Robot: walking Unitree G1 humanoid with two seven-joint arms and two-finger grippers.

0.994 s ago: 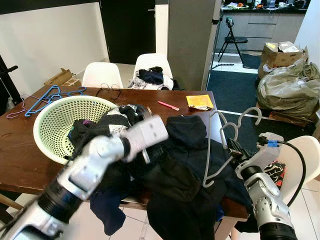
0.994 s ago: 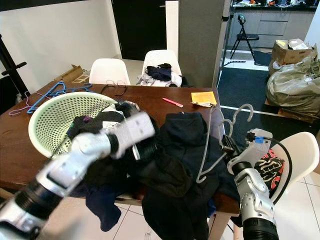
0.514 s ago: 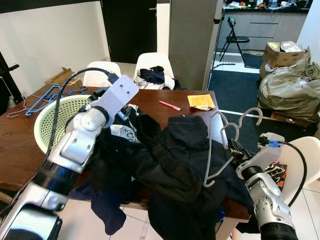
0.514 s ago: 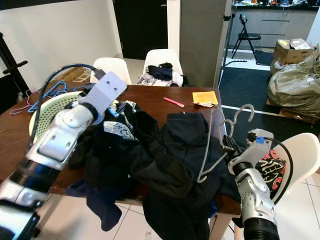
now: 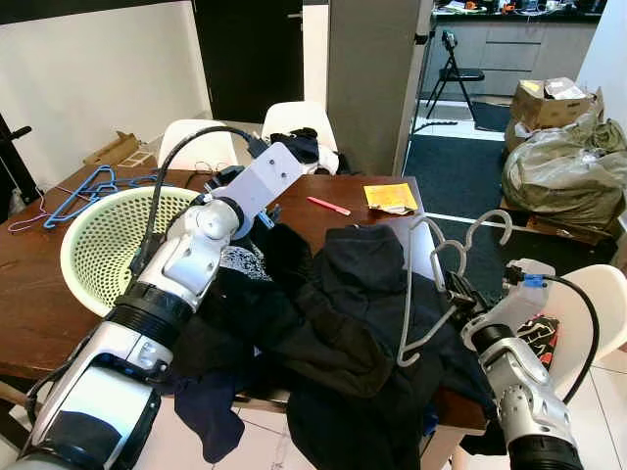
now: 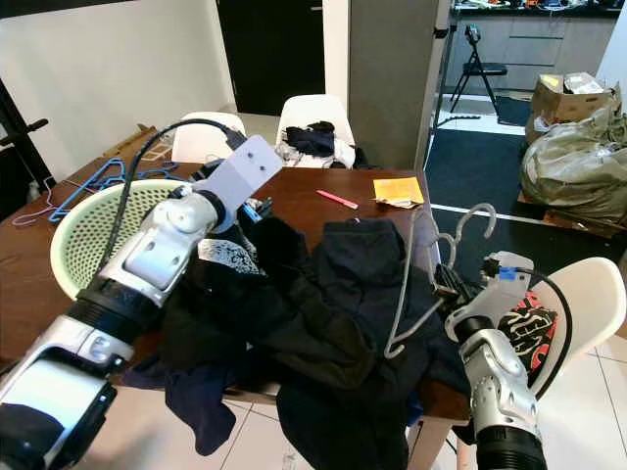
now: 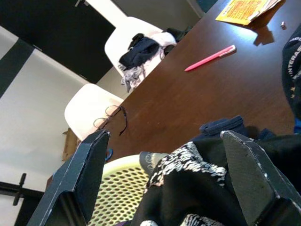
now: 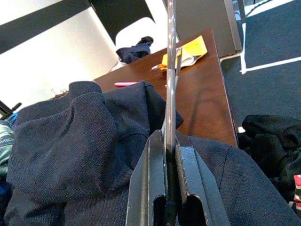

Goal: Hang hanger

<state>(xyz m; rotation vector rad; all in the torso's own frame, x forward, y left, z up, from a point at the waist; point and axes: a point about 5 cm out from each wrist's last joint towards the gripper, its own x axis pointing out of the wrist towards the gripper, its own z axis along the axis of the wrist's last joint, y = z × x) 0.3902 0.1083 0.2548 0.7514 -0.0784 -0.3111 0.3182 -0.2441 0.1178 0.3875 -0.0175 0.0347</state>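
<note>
A grey hanger, one hook showing, stands upright at the table's right edge, beside a heap of dark clothes [image 5: 333, 313]. My right gripper [image 8: 168, 162] is shut on its lower wire; in the left eye view it sits low at the right [image 5: 458, 302]. My left arm reaches across the heap towards the far side of the brown table [image 5: 29, 304]. Its gripper [image 7: 164, 179] is open, fingers wide apart, above a black-and-white patterned garment [image 7: 188, 162] by the basket rim. Nothing is between its fingers.
A pale green laundry basket [image 5: 93, 250] stands on the table's left, with blue hangers [image 5: 83, 188] behind it. Glasses [image 5: 212, 176], a pink pen [image 5: 330, 207] and a yellow paper [image 5: 390, 199] lie at the far side. White chairs [image 5: 299, 122] stand beyond; another chair [image 5: 600, 304] is at my right.
My left arm has lifted off the clothes heap and swung towards the table's far side, wrist now above the basket's rim. The right gripper keeps hold of the hanger in place.
</note>
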